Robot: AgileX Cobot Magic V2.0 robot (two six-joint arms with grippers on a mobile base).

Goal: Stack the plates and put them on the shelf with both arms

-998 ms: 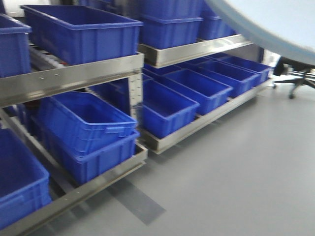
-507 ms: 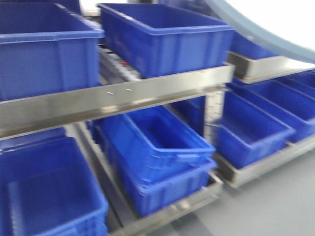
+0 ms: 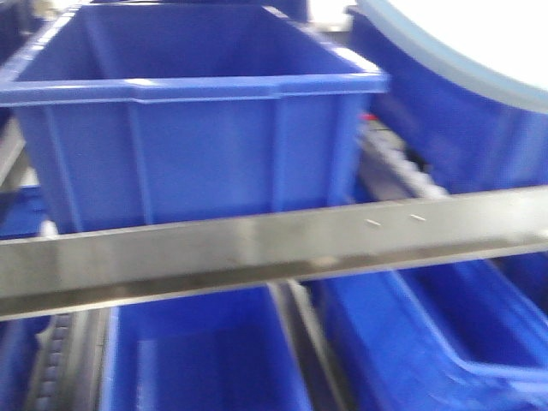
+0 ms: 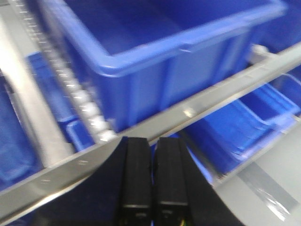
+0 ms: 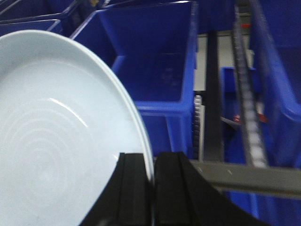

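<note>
Since the right hand [image 5: 151, 184] pinches the glossy plate [image 5: 56, 141] by its rim, it's slippery and brittle; left hand [image 4: 154, 179] clenched, empty.

The left gripper [image 4: 154, 181] fills the bottom edge, black jaws pressed together. Beyond it, a blue crate [image 4: 155, 56] rests on the steel shelf [image 4: 188, 112].

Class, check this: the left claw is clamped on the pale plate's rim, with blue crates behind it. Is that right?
No: the right claw clamps the plate by its rim, as the right wrist view shows. The left claw is shut on nothing. The blue crates are correct.
</note>
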